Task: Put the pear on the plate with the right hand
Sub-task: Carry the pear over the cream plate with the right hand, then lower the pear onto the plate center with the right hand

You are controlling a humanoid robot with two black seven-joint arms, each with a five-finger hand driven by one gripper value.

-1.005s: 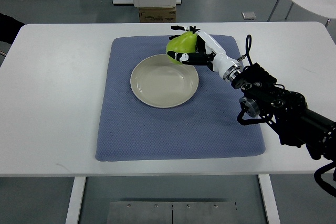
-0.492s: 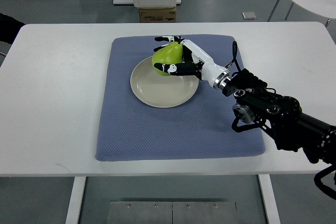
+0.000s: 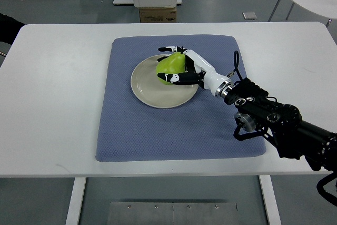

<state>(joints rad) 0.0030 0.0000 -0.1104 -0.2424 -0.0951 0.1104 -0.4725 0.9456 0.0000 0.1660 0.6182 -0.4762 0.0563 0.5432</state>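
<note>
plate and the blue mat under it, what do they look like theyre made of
Plate: probably glazed ceramic or melamine; smooth beige surface with a soft sheen and a raised rim. Blue mat: looks like woven or foam-backed fabric; matte, with a fine dotted texture and rounded corners, lying flat on the white table.

Even, bright overhead light fills a sharp picture, the white worktop (image 3: 58, 104) nearly washed out but free of hard glare, with only a faint soft shadow under the robot hand (image 3: 176, 67) and slight bowing of straight edges toward the frame's corners.
</note>
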